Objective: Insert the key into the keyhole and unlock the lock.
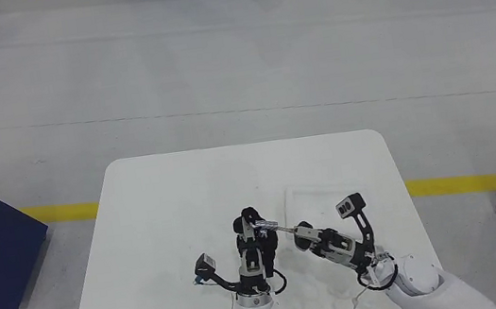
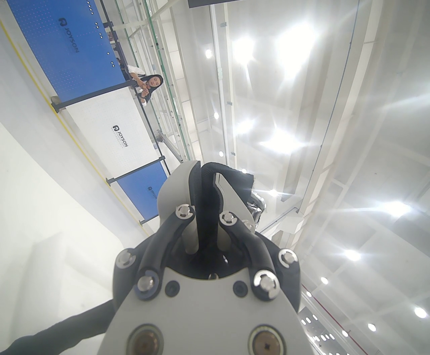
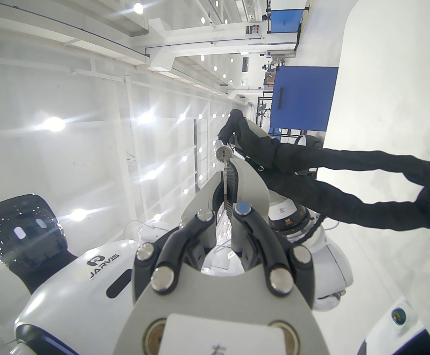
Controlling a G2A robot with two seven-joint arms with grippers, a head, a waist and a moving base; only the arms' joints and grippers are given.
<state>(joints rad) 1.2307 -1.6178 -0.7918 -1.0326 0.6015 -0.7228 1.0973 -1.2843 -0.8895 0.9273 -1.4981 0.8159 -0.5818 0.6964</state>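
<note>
1. Over the near middle of the table [image 1: 142, 217], the left gripper [image 2: 201, 168] stands raised with its fingers closed tight on the lock [image 3: 224, 153]. A glint of metal shows past its sleeved finger in its own wrist view. For this step it should act as a vice: hold firm and do not let the lock roll in the pads.
2. Just to the right, the lock's round face looks toward the right arm, and the keyhole [image 3: 222, 155] shows as a dark slit. I cannot tell how deep the key sits; its tip seems to be at the slit or just inside.
3. Next comes the key [image 3: 224, 188], seen edge-on as a thin blade that runs straight from the right fingers to the lock face. Blade and slit look lined up, which is what the step needs. Any tilt would likely jam the tip against the face.
4. Farthest right, the right gripper [image 3: 228, 178] pinches the key's head, its fingers nearly together with just the metal between them. My judgement is to push slowly along the blade's own line until it seats fully, and only then rotate the wrist about that same line. Turning early, or with a loose pinch, risks the key slipping in the pads or twisting the lock out of the left grip.
</note>
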